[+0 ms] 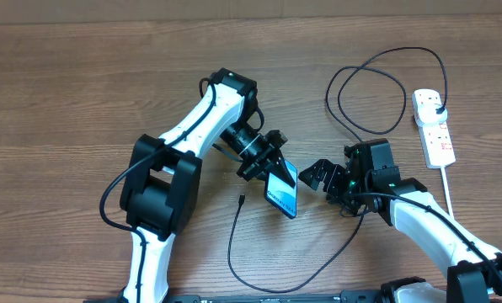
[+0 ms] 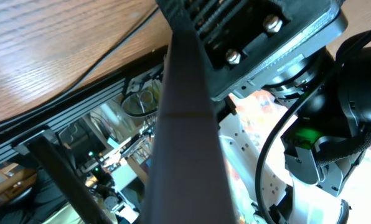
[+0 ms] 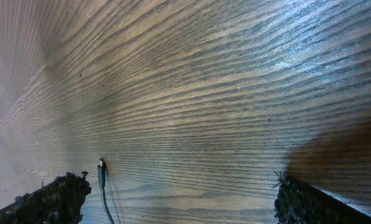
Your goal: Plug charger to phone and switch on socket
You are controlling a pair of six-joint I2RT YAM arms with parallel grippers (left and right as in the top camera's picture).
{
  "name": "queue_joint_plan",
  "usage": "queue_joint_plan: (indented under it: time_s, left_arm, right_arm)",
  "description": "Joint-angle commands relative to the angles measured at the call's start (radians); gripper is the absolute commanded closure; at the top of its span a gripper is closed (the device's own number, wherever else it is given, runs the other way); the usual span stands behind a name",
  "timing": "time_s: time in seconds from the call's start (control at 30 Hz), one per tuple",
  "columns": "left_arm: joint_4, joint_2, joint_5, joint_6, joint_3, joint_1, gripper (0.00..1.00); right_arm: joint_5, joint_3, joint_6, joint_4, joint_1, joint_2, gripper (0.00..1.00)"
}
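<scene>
Overhead, left gripper (image 1: 270, 166): clamped on the phone (image 1: 283, 194), frame centre, tilted.
Right gripper (image 1: 317, 175): jaws wide, empty, just right of phone.
Charger (image 1: 234, 244): connector tip (image 1: 242, 199) left of phone, on table (image 1: 66, 101).
Socket (image 1: 435, 126): upper right.

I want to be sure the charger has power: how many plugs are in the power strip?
1. A white charger adapter sits in the power strip's topmost outlet in the overhead view, on the charger cable. Other outlets look bare, but are small here.
</scene>
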Motion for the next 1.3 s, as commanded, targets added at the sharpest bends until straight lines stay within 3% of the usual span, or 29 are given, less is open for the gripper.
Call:
queue_joint_plan:
  time_s: [0.0, 0.4, 0.53, 1.27]
  left_arm:
    - [-0.008, -0.010, 0.074, -0.021, 0.023, -0.017, 0.96]
    - [-0.008, -0.010, 0.175, -0.056, 0.023, -0.025, 0.96]
    - [-0.008, -0.010, 0.175, -0.111, 0.023, -0.026, 0.96]
    - [-0.008, -0.010, 0.172, -0.111, 0.023, -0.024, 0.96]
  right_arm:
    - [0.007, 0.007, -0.008, 0.005, -0.002, 0.002, 0.00]
    - [0.007, 0.007, -0.008, 0.005, -0.002, 0.002, 0.00]
    - [0.007, 0.007, -0.008, 0.005, -0.002, 0.002, 0.00]
    - [0.007, 0.007, -0.008, 0.005, -0.002, 0.002, 0.00]
